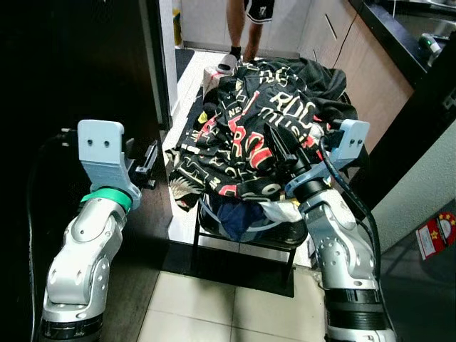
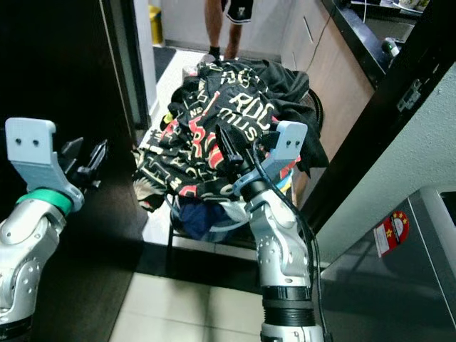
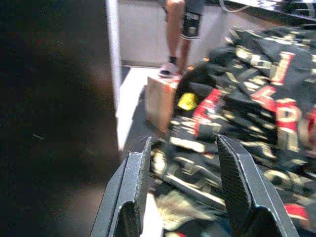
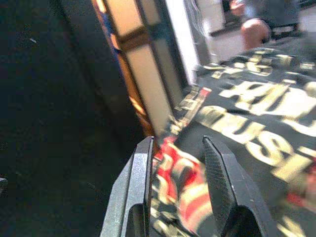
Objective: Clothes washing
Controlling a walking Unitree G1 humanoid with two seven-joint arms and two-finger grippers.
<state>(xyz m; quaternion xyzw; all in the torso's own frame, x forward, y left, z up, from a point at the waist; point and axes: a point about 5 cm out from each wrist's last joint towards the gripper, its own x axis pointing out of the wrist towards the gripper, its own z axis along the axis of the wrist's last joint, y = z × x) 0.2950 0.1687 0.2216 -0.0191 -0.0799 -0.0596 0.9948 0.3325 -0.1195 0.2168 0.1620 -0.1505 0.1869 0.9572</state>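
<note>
Left eye view: beige floor tiles (image 1: 214, 306) nearest, both silver arms bent at the elbow, forearms raised. Left gripper (image 1: 148, 162) hovers beside a dark door panel (image 1: 71, 71), fingers spread apart, empty, just short of the laundry's left edge. Right gripper (image 1: 279, 148) lies over the pile, its black fingers pointing into the fabric; in the right wrist view the fingers (image 4: 221, 173) are parted with red-and-cream printed cloth between them, grip not closed. Black printed garment (image 1: 263, 114), soft and crumpled, with cream lettering and red patches, is draped over a heaped laundry basket (image 1: 246, 231) on a dark metal-frame stand (image 1: 242, 249); blue cloth (image 1: 235, 214) and white cloth (image 1: 281, 210) sag out below. Cardboard box (image 3: 159, 101) behind the pile. Farther back, wood cabinet fronts (image 1: 356, 64) on the right, and a person's legs (image 1: 242, 28) in dark shorts and sandals.
</note>
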